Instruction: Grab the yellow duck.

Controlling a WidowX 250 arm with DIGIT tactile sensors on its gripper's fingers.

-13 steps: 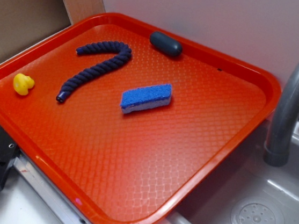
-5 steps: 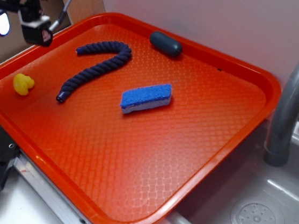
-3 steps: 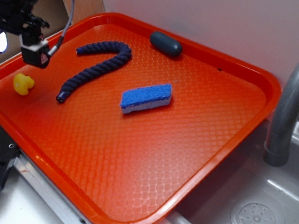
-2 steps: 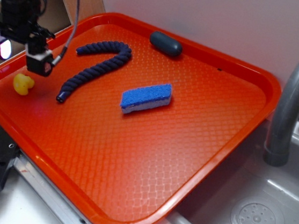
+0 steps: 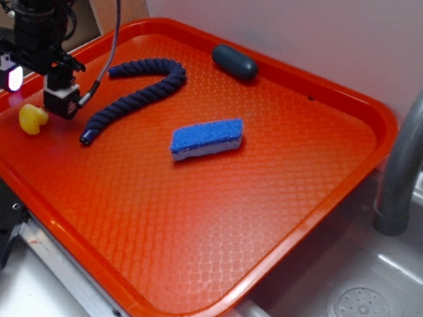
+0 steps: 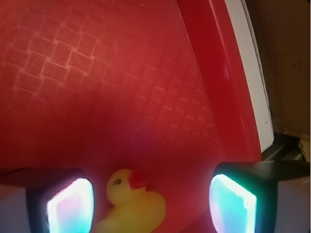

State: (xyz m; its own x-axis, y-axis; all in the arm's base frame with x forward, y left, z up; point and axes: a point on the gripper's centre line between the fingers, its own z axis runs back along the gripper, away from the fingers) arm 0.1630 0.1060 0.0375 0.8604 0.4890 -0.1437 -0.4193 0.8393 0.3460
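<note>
The yellow duck [image 5: 32, 119] lies on the orange tray [image 5: 189, 225] near its left rim. My gripper [image 5: 38, 87] hangs just above the duck, open, with one glowing finger on each side of it. In the wrist view the duck [image 6: 131, 204], with its red beak, sits between the two lit pads [image 6: 70, 206], closer to the left one, and touches neither. The gripper [image 6: 151, 203] is empty.
A dark blue rope [image 5: 131, 96] curves just right of the gripper. A blue sponge [image 5: 207, 138] lies mid-tray and a dark oval object [image 5: 235, 62] at the back rim. A grey faucet [image 5: 416, 136] and sink [image 5: 362, 310] are to the right. The tray rim [image 6: 228, 82] runs close beside the duck.
The gripper has come in from the upper left and dropped down toward the duck, ending just above it. The duck and other objects have not moved.
</note>
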